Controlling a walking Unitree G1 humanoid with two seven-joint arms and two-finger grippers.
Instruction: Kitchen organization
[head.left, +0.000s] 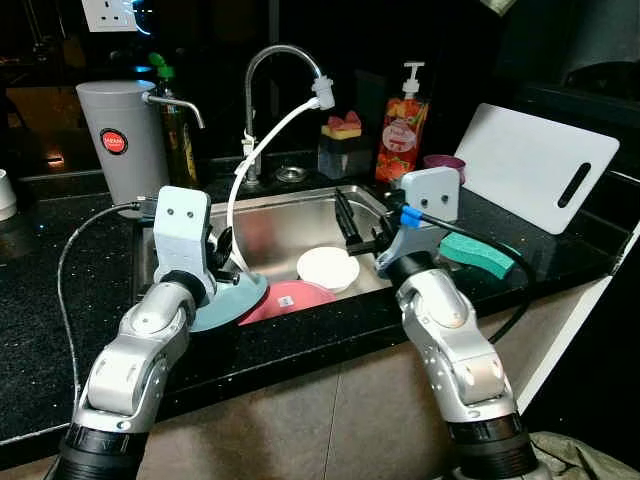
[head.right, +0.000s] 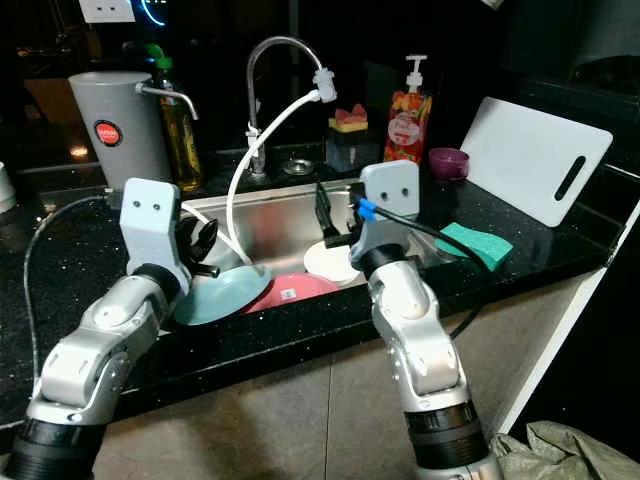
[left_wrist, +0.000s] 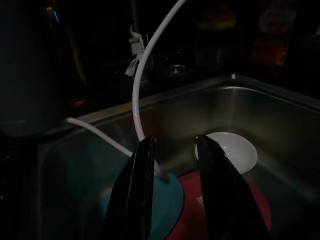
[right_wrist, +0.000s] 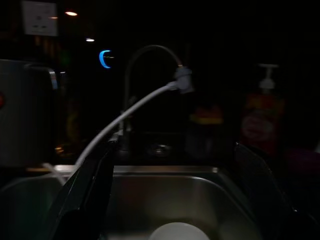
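Dishes sit at the near end of the stainless steel sink (head.left: 290, 222): a teal plate (head.left: 228, 303) leaning on the near rim, a pink plate (head.left: 290, 298) flat beside it, and a white bowl (head.left: 328, 268) just behind the pink plate. My left gripper (left_wrist: 174, 165) hangs over the sink's near left corner, right above the teal plate, its two black fingers (left_wrist: 137, 195) parted with nothing between them. My right gripper (head.left: 352, 228) reaches over the sink's right side, above and just beyond the white bowl; its fingers (right_wrist: 87, 192) stand wide apart and hold nothing.

On the black speckled table (head.left: 60, 300) to the right of the sink lies a green sponge (head.left: 476, 254), near my right wrist. A thin white hose (head.left: 262, 160) arcs from the sink's left side up to the tip of the curved chrome tap (head.left: 280, 60) at the back rim. Farther back on the right, a white cutting board (head.left: 535, 165) with a slot handle leans against the wall, with a small purple cup (head.left: 444, 163) beside it. Behind the sink stand an orange pump bottle of soap (head.left: 403, 125) and a dark holder with a yellow and pink sponge (head.left: 344, 127) on top. At the back left stand a tall grey canister with a red badge (head.left: 122, 135) and a dark green bottle (head.left: 176, 130).
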